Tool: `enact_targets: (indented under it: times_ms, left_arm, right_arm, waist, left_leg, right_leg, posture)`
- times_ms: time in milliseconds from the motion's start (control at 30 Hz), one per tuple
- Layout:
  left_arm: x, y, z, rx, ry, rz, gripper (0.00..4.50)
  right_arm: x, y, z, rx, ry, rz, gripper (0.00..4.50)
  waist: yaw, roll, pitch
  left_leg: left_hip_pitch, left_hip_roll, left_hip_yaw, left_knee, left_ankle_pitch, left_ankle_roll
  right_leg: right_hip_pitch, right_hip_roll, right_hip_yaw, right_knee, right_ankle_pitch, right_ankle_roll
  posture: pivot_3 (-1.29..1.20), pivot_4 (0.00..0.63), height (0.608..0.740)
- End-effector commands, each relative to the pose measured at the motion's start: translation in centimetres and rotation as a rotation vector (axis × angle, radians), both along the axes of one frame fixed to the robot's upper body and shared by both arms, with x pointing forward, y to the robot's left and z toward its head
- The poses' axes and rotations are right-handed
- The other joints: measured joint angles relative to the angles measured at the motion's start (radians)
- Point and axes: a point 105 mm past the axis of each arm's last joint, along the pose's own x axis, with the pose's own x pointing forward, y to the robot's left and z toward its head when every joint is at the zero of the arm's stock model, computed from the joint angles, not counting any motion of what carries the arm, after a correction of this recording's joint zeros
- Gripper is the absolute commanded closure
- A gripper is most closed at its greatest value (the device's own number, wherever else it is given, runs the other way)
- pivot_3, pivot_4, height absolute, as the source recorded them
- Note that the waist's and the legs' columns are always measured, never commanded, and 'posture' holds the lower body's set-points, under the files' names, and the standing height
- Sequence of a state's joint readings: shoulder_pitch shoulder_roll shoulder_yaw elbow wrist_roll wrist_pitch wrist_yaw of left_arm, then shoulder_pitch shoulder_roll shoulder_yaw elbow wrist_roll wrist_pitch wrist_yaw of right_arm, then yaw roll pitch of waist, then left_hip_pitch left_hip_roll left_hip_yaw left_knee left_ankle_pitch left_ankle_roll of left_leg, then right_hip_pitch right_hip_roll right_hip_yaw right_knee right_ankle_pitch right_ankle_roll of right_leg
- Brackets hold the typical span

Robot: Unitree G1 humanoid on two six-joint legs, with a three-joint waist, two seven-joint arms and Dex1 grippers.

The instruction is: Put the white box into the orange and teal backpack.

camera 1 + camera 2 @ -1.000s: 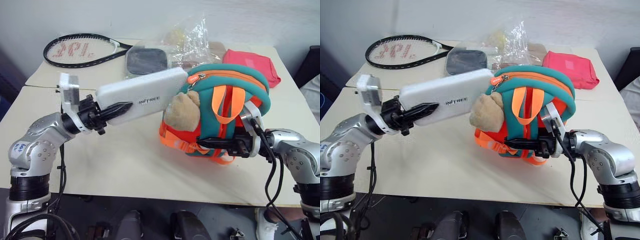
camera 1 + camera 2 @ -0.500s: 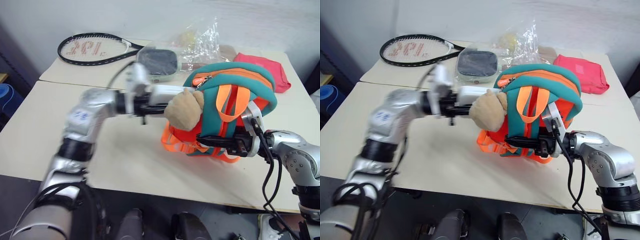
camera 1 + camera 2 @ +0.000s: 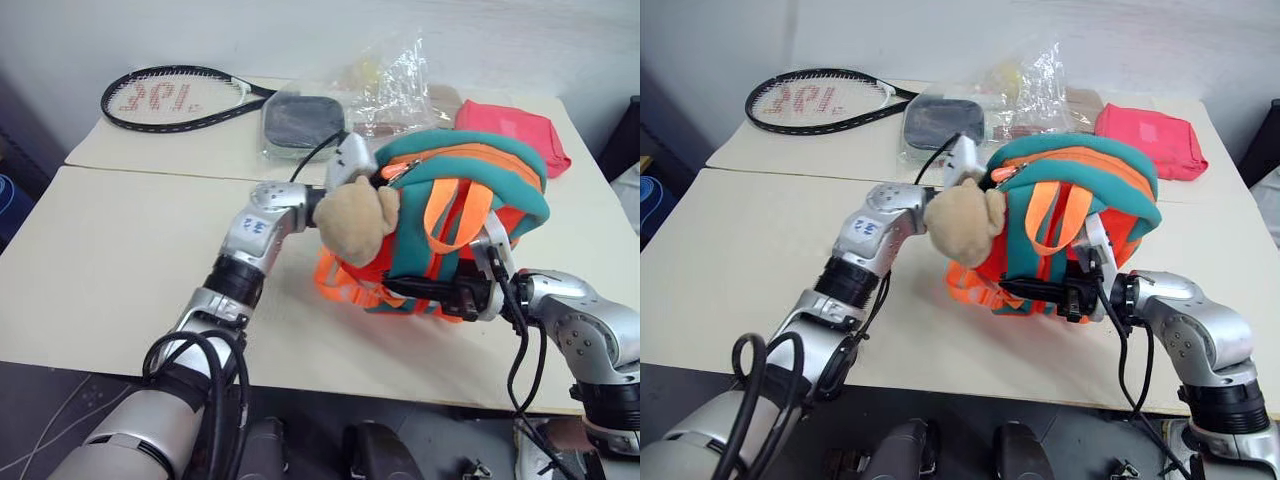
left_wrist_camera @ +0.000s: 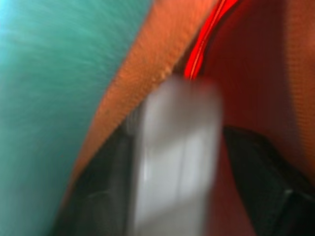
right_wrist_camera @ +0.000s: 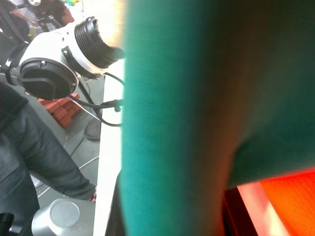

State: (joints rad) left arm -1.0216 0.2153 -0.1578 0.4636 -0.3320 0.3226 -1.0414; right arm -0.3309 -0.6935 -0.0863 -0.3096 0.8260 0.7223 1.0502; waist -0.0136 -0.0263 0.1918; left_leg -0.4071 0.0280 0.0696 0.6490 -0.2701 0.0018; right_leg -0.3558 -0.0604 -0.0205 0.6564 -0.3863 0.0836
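Note:
The orange and teal backpack (image 3: pixel 470 175) stands upright at the table's middle right, with a tan teddy bear (image 3: pixel 355 220) on its left side. My right gripper (image 3: pixel 415 290) is shut on the backpack's lower front, among the orange straps. My left arm reaches in from the left to the open zipper behind the bear, and its hand is hidden there. In the left wrist view the white box (image 4: pixel 174 162) lies inside the orange lining, with my left gripper (image 4: pixel 177 129) around it.
A tennis racket (image 3: pixel 170 98) lies at the back left. Behind the backpack sit a dark-topped pale green case (image 3: pixel 300 122) and a clear plastic bag (image 3: pixel 395 80). A pink pouch (image 3: pixel 515 135) is at the back right. The beige table (image 3: pixel 120 260) is bare on the left.
My left arm has swung to the right and carried the white box into the backpack's opening, where the head views no longer show it. The right gripper has kept its hold.

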Motion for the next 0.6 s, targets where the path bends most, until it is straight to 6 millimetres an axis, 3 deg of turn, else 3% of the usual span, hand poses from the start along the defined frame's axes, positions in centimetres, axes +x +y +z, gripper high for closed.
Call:
enact_targets:
  times_ms: [33,100,200,400,600]
  left_arm:
    - [-0.8,3.1,2.3,-0.043,-0.051,-0.034,0.62]
    - [-1.0,5.0,2.7,-0.041,-0.075,-0.038,0.05]
    - [-1.9,7.2,3.3,-0.047,-0.083,-0.083,0.02]
    - [-4.1,11.4,2.4,0.042,-0.035,-0.098,0.02]
    - [-7.5,10.4,3.6,-0.082,-0.087,-0.102,0.02]
  right_arm:
    - [0.3,-0.3,1.6,0.068,-0.044,-0.067,4.47]
    - [0.7,-0.5,2.1,0.103,-0.041,-0.108,4.47]
    - [1.0,-0.6,2.2,0.091,-0.046,-0.127,4.47]
    - [1.6,-0.4,1.8,0.070,-0.039,-0.146,4.47]
    - [1.9,-0.4,1.6,0.053,-0.047,-0.167,4.47]
  waist:
    - [-0.006,0.000,0.000]
    - [-0.009,0.000,0.000]
    - [-0.014,0.000,0.000]
    - [-0.013,0.000,0.000]
    - [-0.010,0.000,0.000]
  left_leg:
    - [0.000,0.000,0.000,0.000,0.000,0.000]
    - [0.000,0.001,0.000,-0.001,0.001,-0.002]
    - [0.000,0.001,0.000,-0.001,0.001,-0.002]
    - [-0.001,0.000,0.000,-0.001,0.001,-0.001]
    - [-0.002,0.000,-0.002,0.000,0.000,0.000]
  right_leg:
    - [-0.001,0.000,0.000,0.001,0.000,0.000]
    - [-0.002,0.001,-0.001,0.001,0.000,-0.001]
    - [-0.002,0.001,-0.001,0.003,0.000,-0.001]
    - [-0.001,0.000,0.000,0.004,-0.001,-0.001]
    - [-0.001,-0.001,0.000,0.004,0.000,-0.001]
  posture:
    - [0.00,0.150,0.740]
    - [0.00,0.150,0.740]
    - [0.00,0.150,0.740]
    - [0.00,0.150,0.740]
    - [0.00,0.150,0.740]
